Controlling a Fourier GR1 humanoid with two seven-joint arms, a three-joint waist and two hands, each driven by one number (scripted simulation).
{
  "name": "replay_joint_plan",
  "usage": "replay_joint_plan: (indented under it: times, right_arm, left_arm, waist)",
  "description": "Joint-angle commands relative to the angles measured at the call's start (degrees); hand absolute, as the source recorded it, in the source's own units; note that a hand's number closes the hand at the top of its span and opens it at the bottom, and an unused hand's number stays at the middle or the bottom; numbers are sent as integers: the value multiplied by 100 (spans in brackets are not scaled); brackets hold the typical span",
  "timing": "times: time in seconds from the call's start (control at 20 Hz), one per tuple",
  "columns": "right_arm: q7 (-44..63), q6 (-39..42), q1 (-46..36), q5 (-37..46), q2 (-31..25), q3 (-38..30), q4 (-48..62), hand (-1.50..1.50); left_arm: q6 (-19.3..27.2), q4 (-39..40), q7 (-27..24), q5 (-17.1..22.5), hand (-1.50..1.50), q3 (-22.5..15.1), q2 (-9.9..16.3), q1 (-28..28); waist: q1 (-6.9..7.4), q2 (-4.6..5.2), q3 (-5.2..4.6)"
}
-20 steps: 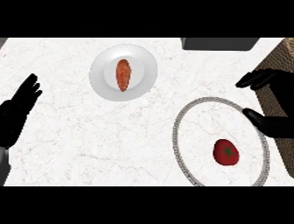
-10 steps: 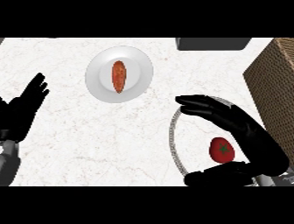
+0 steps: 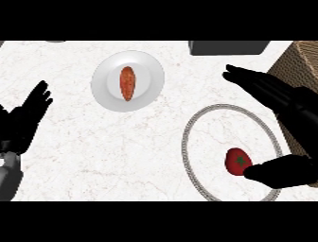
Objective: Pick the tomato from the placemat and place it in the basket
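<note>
Right robot hand (image 3: 287, 101) hangs spread over the round placemat (image 3: 189, 127), its thumb just beside the tomato (image 3: 238, 161) but its fingers not closed on it. The tomato sits on the placemat on the white desk (image 3: 71, 160), so the pick and the transfer to the wicker basket (image 3: 308, 59) at the right edge are not yet done. Left robot hand (image 3: 16, 120) rests open at the left edge, near a plate (image 3: 148, 80) holding an orange food item (image 3: 128, 83).

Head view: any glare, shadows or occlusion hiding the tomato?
Head view: flat, even light, no glare on the counter; no clear cast shadows. The tomato shows on the placemat, its right edge partly hidden by the right hand, whose thumb sits beside it. The basket is cut off at the right edge.
</note>
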Motion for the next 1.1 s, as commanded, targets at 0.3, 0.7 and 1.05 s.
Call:
replay_joint_plan:
  times: [0.3, 0.7, 1.05]
  right_arm:
    - [2190, 2265, -1071, -2288, -1096, -878, 234, -150]
    - [2113, 2795, -656, -4202, -1805, -1911, 556, -150]
    - [1159, 2816, 927, -3896, -1356, -3239, -193, -150]
  left_arm:
    - [-74, 95, -187, -70, 0, 76, -86, 3]
    - [-147, 159, -5, -191, 0, 148, -121, -87]
    - [-114, -252, -179, -308, 0, 178, -319, 358]
  waist:
    - [-3, 30, 20]
    - [12, 41, 33]
    - [23, 33, 40]
